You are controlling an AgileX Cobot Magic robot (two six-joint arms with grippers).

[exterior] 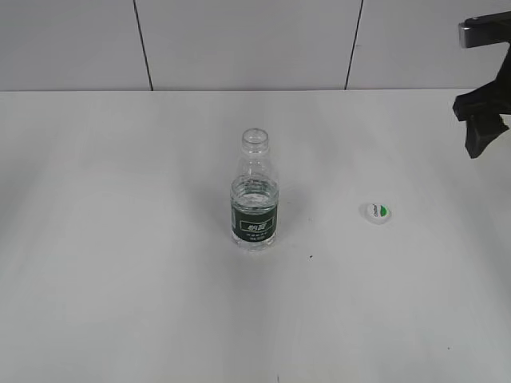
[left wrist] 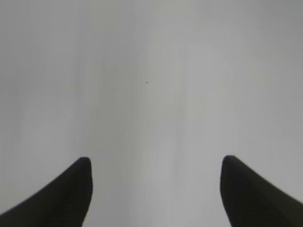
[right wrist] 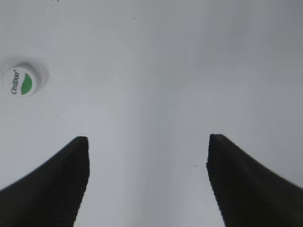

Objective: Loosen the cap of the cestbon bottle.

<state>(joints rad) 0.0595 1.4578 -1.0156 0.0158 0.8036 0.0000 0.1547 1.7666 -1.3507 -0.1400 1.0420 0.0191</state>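
Note:
The cestbon bottle [exterior: 255, 203] stands upright in the middle of the white table, its neck open with no cap on it. The white cap [exterior: 376, 212] with the green leaf mark lies flat on the table to the bottle's right; it also shows in the right wrist view [right wrist: 21, 81], at the far left. My right gripper [right wrist: 147, 144] is open and empty, raised at the right edge of the exterior view [exterior: 481, 136], well apart from the cap. My left gripper [left wrist: 156, 163] is open and empty over bare table; it is outside the exterior view.
The white table [exterior: 120, 263] runs back to a tiled wall [exterior: 239, 40]. Nothing else stands on it.

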